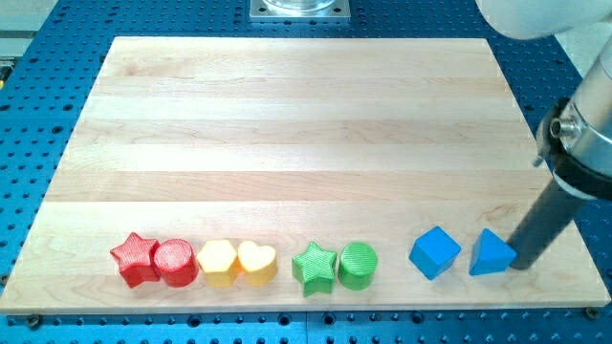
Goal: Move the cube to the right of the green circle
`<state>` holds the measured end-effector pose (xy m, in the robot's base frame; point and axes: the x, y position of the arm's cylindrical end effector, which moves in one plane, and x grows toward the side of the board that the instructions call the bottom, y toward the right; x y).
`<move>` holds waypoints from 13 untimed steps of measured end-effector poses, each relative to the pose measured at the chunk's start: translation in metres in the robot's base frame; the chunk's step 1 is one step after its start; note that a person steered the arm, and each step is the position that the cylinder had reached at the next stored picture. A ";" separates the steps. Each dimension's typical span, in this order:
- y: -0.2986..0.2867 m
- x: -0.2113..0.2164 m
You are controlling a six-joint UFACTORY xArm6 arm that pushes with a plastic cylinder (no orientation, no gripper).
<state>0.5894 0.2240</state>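
The blue cube (434,252) sits near the board's bottom edge, a short gap to the right of the green circle (358,266). A blue triangle (491,253) lies just right of the cube. My tip (524,265) rests at the triangle's right side, touching or nearly touching it. The dark rod rises from there toward the view's upper right.
Along the bottom edge, from the view's left, lie a red star (134,259), a red circle (175,263), a yellow hexagon, a yellow heart and a green star (315,268). All stand on a wooden board (306,124) over a blue perforated table (29,143).
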 end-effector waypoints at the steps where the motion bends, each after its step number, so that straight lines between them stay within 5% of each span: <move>1: 0.000 0.027; 4: -0.010 0.029; 6: 0.005 -0.015; 11: -0.081 -0.009; 13: -0.059 -0.057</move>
<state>0.5319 0.1650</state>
